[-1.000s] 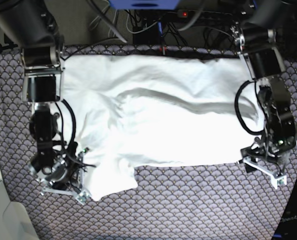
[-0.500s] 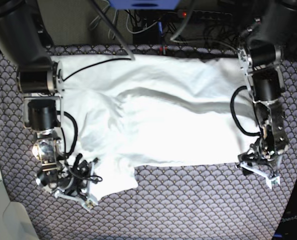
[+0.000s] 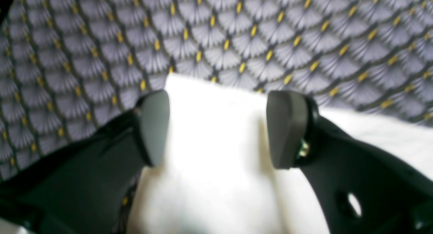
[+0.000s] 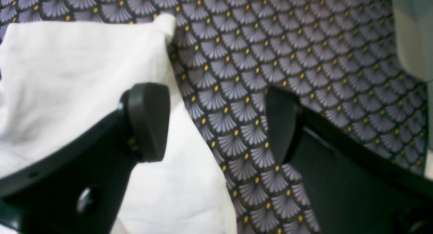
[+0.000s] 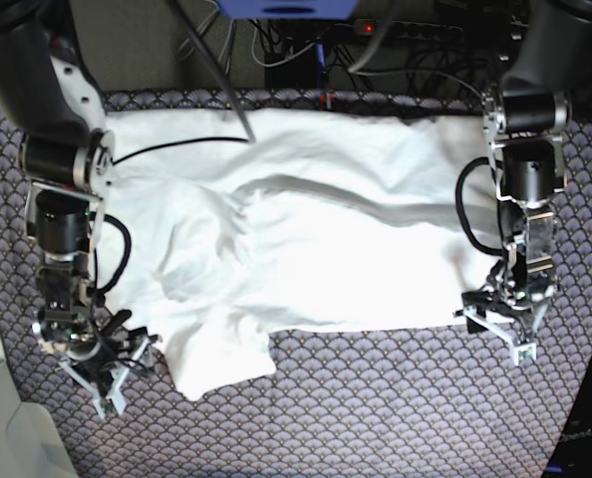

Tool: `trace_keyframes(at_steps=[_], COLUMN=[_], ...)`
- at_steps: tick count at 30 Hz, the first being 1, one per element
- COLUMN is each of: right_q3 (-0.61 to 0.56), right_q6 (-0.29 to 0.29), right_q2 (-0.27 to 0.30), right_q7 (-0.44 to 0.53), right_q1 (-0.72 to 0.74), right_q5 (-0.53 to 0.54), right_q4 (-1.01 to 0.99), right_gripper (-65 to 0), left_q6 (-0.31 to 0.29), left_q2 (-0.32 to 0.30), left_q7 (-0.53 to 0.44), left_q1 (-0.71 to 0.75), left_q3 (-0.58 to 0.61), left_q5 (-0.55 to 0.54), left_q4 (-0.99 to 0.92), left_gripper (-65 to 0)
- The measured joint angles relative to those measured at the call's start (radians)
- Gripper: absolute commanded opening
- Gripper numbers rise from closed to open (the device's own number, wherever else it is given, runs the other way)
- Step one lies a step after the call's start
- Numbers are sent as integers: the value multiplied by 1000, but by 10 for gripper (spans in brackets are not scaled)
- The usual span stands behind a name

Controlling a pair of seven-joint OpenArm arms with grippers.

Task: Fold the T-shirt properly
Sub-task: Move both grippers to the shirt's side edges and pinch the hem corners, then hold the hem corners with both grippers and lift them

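Note:
The white T-shirt [image 5: 316, 239] lies spread and rumpled across the patterned table cover [image 5: 376, 418], one sleeve flap at the front left. In the base view my right gripper [image 5: 102, 376] sits at the left, just off that sleeve. The right wrist view shows the right gripper [image 4: 216, 124] open, one finger over the T-shirt [image 4: 67, 75] edge and the other over bare cover. At the shirt's front right corner stands my left gripper [image 5: 495, 329]. In its wrist view the left gripper [image 3: 220, 129] is open, its pads either side of a corner of the T-shirt [image 3: 216, 166].
A black cable [image 5: 176, 144] lies across the shirt's back left part. Cables and a power strip [image 5: 376, 28] run along the back edge. A pale bin [image 5: 17, 438] stands at the front left corner, seen also as a pale bin [image 4: 412, 30] in the right wrist view.
My right gripper has opened and drawn left, away from the sleeve flap, which now lies on the cover. My left gripper has shifted a little inward toward the shirt's corner, still open.

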Motion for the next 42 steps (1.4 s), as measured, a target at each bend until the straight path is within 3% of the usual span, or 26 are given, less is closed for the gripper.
trace_keyframes(at_steps=[5,11,32,35,38,41,42], right_q3=[2,2,-2,-2,-2,-14,-27], right_q6=[-2,-4,-6,-6,5,7,7], right_q2=[16,41,55,55,52,50,50], right_q7=[85,153,186,186,185,187,189], right_q1=[-3,0,-77,-77,-78,-78,-78], right_q5=[-5,-4,7,8,11,11,11], right_q4=[-121,-184,-207,-207,-207,-207,-207], right_gripper=[-200,-199,-210,-284,-433,-623,-650], left_q6=[11,4,7,7,7,6,6], left_q2=[-10,-8,-8,-8,-8,-8,-8], left_q7=[-68,-98,-121,-121,-122,-120,-117], left_q1=[-65,-75,-37,-37,-37,-36,-36], left_q3=[-4,-4,-4,-4,-4,-4,-4], left_q5=[0,-3,-14,-15,-15,-15,-15], left_q4=[-152,-189,-187,-187,-187,-182,-182], left_gripper=[-213,-213,-213,-213,-213,-213,-213])
